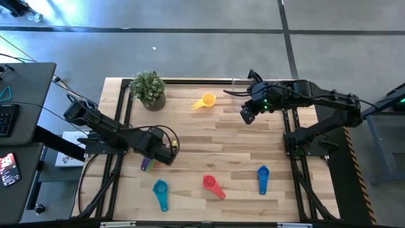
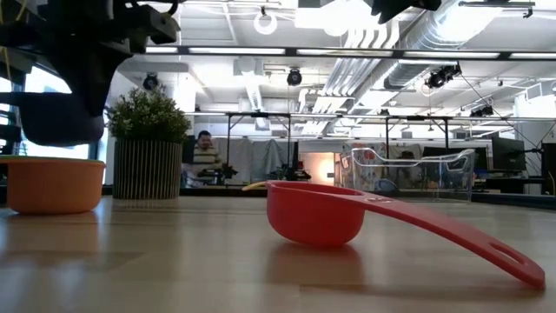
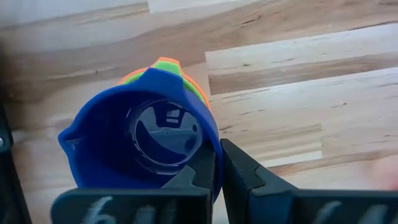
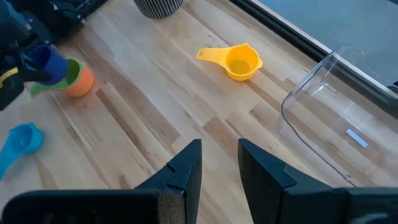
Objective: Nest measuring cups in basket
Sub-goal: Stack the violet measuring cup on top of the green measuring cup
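The work surface is a pale butcher-block wooden table (image 1: 228, 139) of glued planks with a black metal frame along its edges, standing on a grey concrete floor (image 1: 190, 38).

The left gripper (image 3: 217, 168) is clenched on the rim of a dark blue-purple plastic measuring cup (image 3: 143, 143), held above an orange cup (image 4: 81, 82) with a green cup (image 4: 69, 73) nested inside it, near the table's left-front area. In the low view the orange cup sits on the wood at far left with the dark cup hanging just above it.

The right gripper (image 4: 219, 162) hovers over the back right part of the table near the clear, see-through plastic rectangular basket (image 4: 329, 118), which sits at the back right edge and looks empty. Its fingers stand slightly apart with nothing between them.

A yellow plastic measuring cup (image 1: 205, 102) lies at the back centre, between a small potted green plant in a ribbed pot (image 1: 149, 90) and the basket. Along the front edge lie three scoops well apart: a light blue one (image 1: 161, 192), a red one (image 1: 212, 185) and a blue one (image 1: 263, 178).

Beyond the table, the low view shows a bright workshop with white ceiling ducts (image 2: 382, 43), benches and a seated person (image 2: 205, 156) in the distance. A dark desk with a keyboard (image 1: 7, 117) stands left of the table.
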You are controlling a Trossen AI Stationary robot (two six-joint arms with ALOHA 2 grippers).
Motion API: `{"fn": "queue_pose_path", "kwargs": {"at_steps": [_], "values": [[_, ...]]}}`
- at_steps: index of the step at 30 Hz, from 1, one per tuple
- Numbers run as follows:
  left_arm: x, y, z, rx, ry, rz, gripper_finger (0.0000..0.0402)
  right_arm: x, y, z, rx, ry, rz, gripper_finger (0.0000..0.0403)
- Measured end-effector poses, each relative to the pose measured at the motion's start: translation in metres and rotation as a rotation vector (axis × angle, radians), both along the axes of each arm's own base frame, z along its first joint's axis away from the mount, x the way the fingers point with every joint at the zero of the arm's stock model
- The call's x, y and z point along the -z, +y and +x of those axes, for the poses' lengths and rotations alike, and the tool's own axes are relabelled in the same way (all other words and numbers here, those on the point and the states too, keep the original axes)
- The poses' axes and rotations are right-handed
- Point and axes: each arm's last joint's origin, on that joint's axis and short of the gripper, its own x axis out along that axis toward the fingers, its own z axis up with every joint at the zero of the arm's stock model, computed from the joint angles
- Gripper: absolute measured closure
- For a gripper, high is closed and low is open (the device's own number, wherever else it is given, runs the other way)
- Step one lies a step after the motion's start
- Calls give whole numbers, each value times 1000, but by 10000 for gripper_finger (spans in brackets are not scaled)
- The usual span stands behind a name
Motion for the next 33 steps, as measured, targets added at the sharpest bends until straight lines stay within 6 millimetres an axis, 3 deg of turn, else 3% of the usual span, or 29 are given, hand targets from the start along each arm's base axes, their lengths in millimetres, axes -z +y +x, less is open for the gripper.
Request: {"fn": "queue_pose_path", "kwargs": {"at_steps": [17,33], "values": [[15,0,8,-38,63,-5,398,1,1,-1,-17,18,15,306],[15,1,8,-39,70,2,385,1,2,-1,-37,21,35,306]]}}
